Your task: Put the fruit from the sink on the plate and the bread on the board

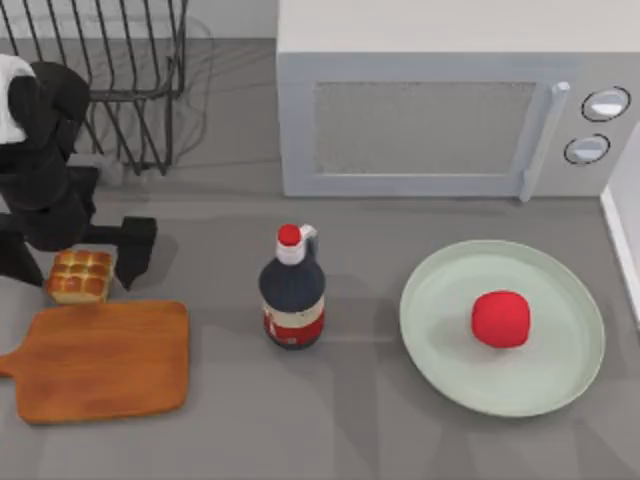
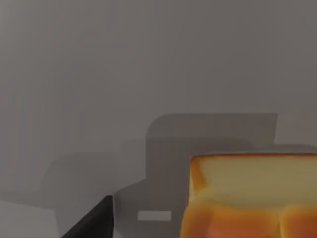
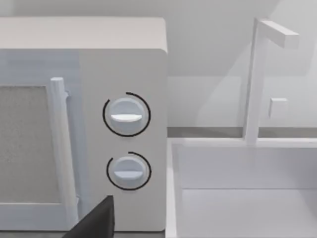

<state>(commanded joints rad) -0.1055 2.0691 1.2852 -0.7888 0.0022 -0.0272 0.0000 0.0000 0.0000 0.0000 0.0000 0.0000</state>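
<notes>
Small round red fruit (image 1: 500,319) is set on the large pale green plate (image 1: 560,385) — that half is done. Golden-brown bread block (image 1: 80,276) is between the left gripper's (image 1: 78,262) open jaws, just beyond the orange-brown wooden board's (image 1: 105,360) far edge (not gripped). Right gripper's jaw state can't be told.

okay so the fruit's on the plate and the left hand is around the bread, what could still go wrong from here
1. The bread sits between the left hand's fingers just off the board's far edge; left here, it would stay off the board.

2. The dish rack stands close behind the left arm, so a wide swing might clip it.

3. The bottle stands upright between board and plate; a sweep toward it could tip it. The fruit is round and might roll.
</notes>
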